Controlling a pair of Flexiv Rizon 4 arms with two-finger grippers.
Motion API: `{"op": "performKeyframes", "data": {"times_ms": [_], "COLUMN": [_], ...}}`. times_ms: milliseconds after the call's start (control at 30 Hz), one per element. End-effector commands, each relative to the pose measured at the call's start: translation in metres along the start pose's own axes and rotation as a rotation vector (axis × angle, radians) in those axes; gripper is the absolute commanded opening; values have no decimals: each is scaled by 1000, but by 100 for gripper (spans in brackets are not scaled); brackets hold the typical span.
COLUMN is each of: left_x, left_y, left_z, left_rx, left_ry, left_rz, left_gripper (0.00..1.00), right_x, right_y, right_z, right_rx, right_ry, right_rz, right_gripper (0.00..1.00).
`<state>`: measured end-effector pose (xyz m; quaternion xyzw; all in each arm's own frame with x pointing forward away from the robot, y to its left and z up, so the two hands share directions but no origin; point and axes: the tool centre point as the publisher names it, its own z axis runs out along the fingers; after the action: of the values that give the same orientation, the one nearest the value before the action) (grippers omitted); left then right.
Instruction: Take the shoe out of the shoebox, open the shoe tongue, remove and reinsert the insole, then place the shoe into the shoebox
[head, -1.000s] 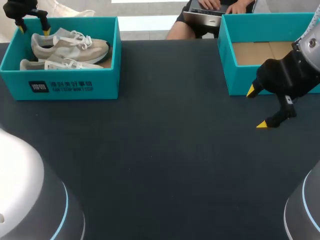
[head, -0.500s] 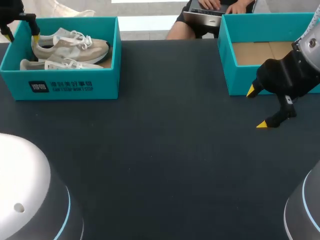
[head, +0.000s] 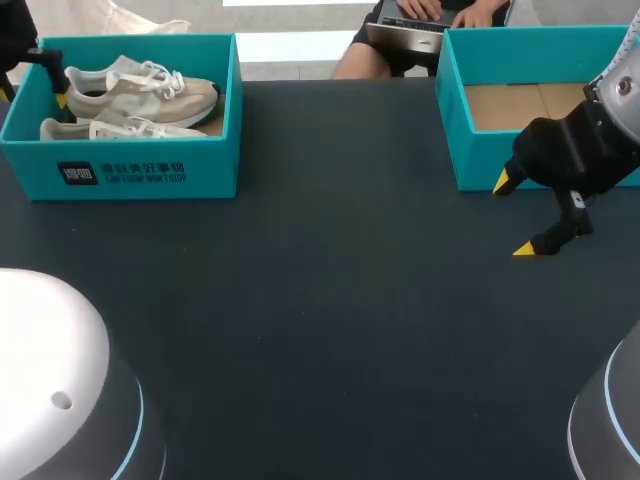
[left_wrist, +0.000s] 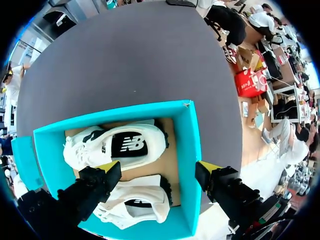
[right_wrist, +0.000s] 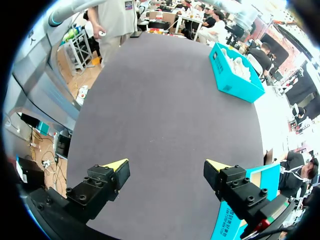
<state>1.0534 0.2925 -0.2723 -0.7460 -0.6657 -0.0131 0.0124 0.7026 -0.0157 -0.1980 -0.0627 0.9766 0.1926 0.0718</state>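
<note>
From the head camera we see the teal shoebox (head: 140, 172) at the far left of the dark table (head: 320, 330), with two shoes inside: a beige shoe (head: 140, 90) along the back wall with its toe to the right, and a white shoe (head: 110, 128) lying beside it against the front wall. Our left gripper (head: 33, 95) hangs at the shoebox's left end wall, one finger inside near the heels and the other outside. Its fingers are spread and grip nothing. At the far right stands a second teal box (head: 480, 165) showing a bare cardboard floor. Our right gripper (head: 514, 216) hovers just in front of that box's near left corner, its two yellow tips held apart with nothing between them. In the left wrist camera the shoebox lies right below us. One fingertip (left_wrist: 111, 167) sits over the gap between the two shoes at their heel end, and the other is beyond the teal wall, so the spread fingers straddle that wall without touching either shoe. In the right wrist camera the fingers stand wide above bare table. The shoebox with the shoes is well ahead at the table's far edge, and the second box is close beside one finger.
</note>
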Motion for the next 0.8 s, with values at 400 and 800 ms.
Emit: {"op": "performKeyframes", "data": {"times_ms": [400,800], "left_x": [-6,-7], "left_y": [-14,-20], "left_z": [28,40], "left_rx": [10,13], "left_ry": [42,44], "left_rz": [-6,-5], "left_gripper": [3,36], "right_x": [-1,-1], "right_y": [0,0], "right_z": [1,1], "right_rx": [1,1], "right_ry": [1,1], "right_rz": [0,0], "right_gripper": [100,100]}}
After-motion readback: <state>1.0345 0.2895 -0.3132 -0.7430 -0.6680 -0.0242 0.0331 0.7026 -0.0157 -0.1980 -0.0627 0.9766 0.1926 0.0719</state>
